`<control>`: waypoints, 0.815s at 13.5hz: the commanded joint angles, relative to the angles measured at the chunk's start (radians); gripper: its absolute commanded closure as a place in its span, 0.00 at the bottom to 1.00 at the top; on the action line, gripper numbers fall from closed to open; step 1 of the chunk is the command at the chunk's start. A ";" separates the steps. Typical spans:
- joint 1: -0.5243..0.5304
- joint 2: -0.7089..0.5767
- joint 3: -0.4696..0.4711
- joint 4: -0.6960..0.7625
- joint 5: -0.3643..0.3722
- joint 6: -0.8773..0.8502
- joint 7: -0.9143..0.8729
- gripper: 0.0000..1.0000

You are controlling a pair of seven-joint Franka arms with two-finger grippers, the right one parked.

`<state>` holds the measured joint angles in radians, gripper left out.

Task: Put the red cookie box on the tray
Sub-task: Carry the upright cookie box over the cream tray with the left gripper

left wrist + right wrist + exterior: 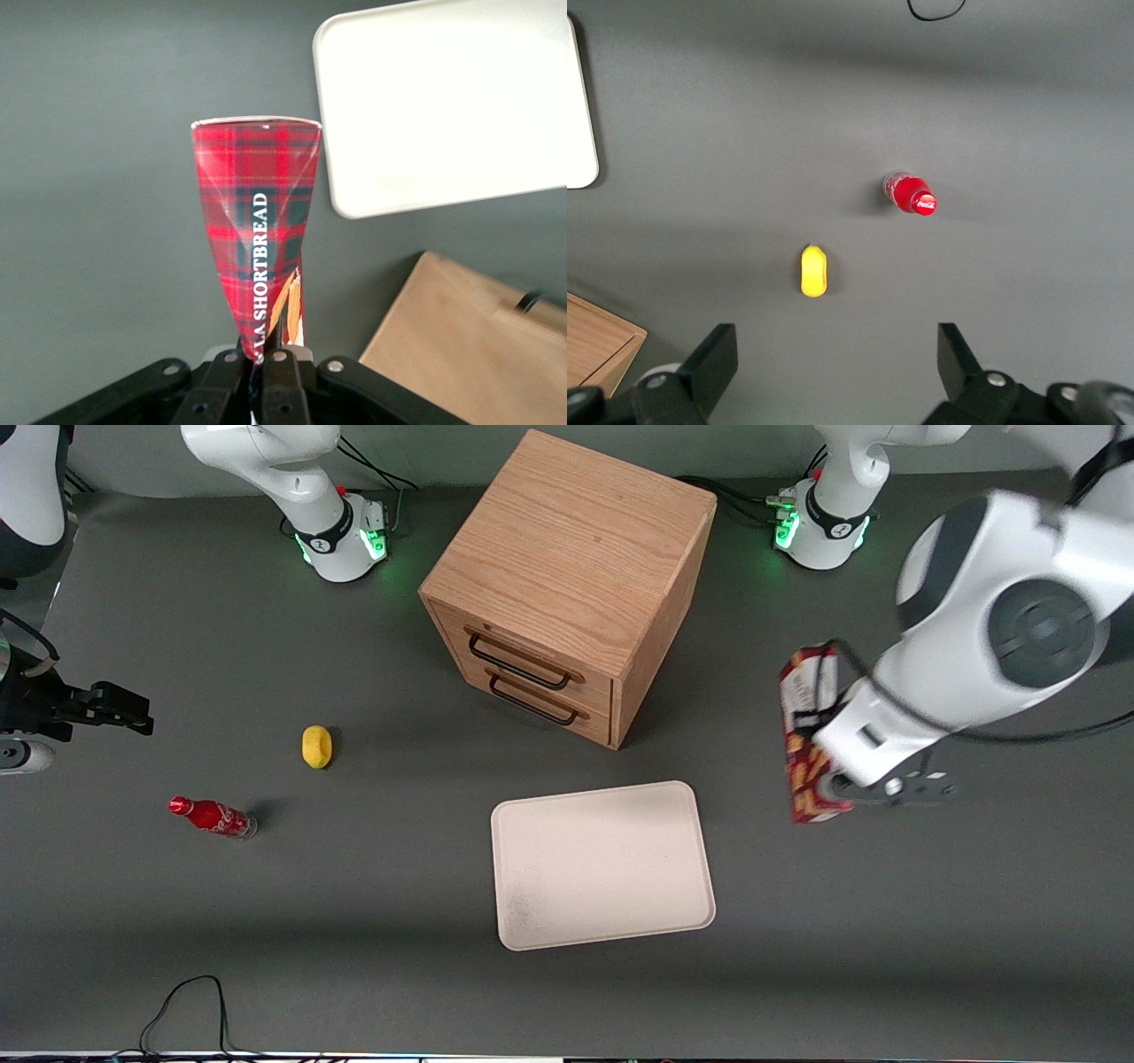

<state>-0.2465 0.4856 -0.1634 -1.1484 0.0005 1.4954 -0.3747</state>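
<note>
The gripper (842,779) has its fingers clamped on the red cookie box (808,731), holding it up off the grey table (266,921) toward the working arm's end. From the wrist, the box (259,239) hangs long and narrow out from the fingers (283,390), tartan face showing, "SHORTBREAD" lettering along it. The cream tray (602,864) lies flat on the table, nothing on it, apart from the box and nearer the front camera than the wooden drawer cabinet (567,576). Toward the parked arm's end lie a yellow lemon-like object (317,746) and a small red soda bottle (213,817) on its side.
</note>
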 commanded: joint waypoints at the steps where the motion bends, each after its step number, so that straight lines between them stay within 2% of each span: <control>1: -0.103 0.218 0.018 0.239 0.012 0.040 -0.128 1.00; 3: -0.119 0.290 0.019 0.236 0.013 0.158 -0.188 1.00; 6: -0.120 0.349 0.018 0.227 0.013 0.242 -0.199 1.00; 8: -0.132 0.382 0.019 0.216 0.044 0.281 -0.207 1.00; 11: -0.128 0.387 0.019 0.118 0.061 0.388 -0.219 1.00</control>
<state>-0.3633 0.8736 -0.1536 -0.9848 0.0360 1.8255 -0.5639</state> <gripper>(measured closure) 0.974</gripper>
